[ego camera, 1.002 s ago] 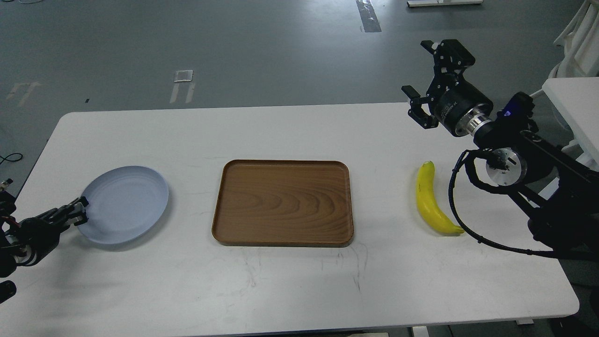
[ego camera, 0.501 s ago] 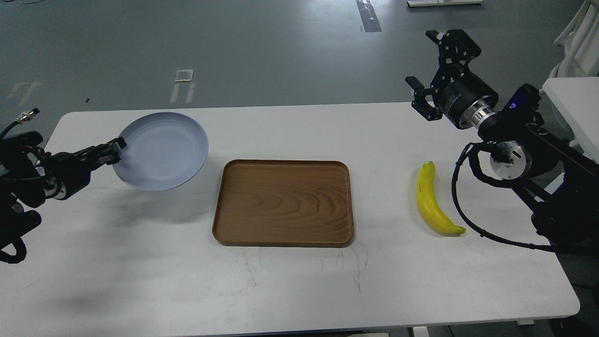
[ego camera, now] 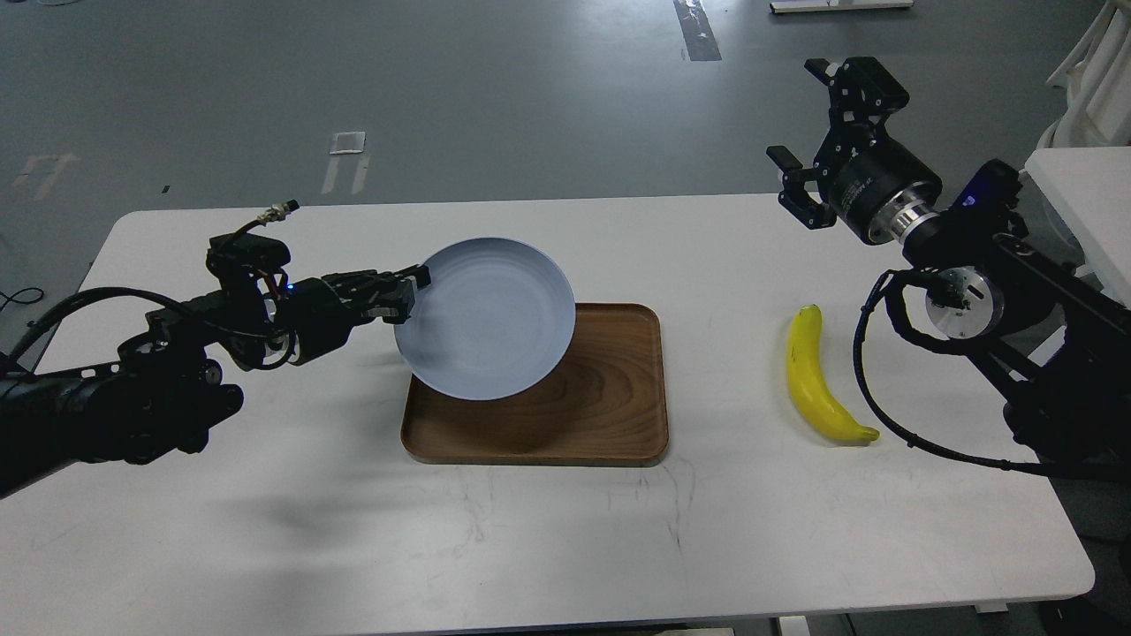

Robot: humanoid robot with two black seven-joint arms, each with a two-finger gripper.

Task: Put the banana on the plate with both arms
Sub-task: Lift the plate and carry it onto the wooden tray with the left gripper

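My left gripper (ego camera: 413, 290) is shut on the left rim of the pale blue-grey plate (ego camera: 490, 318) and holds it tilted in the air above the left part of the brown wooden tray (ego camera: 610, 402). The yellow banana (ego camera: 817, 375) lies on the white table at the right, dark tip toward the far side. My right gripper (ego camera: 813, 124) is open and empty, raised well above the table beyond the banana's far end.
The white table (ego camera: 565, 530) has a rounded front edge and bare surface in front of the tray. A black cable (ego camera: 875, 397) of the right arm loops down next to the banana's near end. A white object (ego camera: 1078, 194) stands at the far right.
My left arm has lifted the plate off the table's left side and carried it right, over the tray. The right gripper rose slightly, then stayed still. The banana has not moved.
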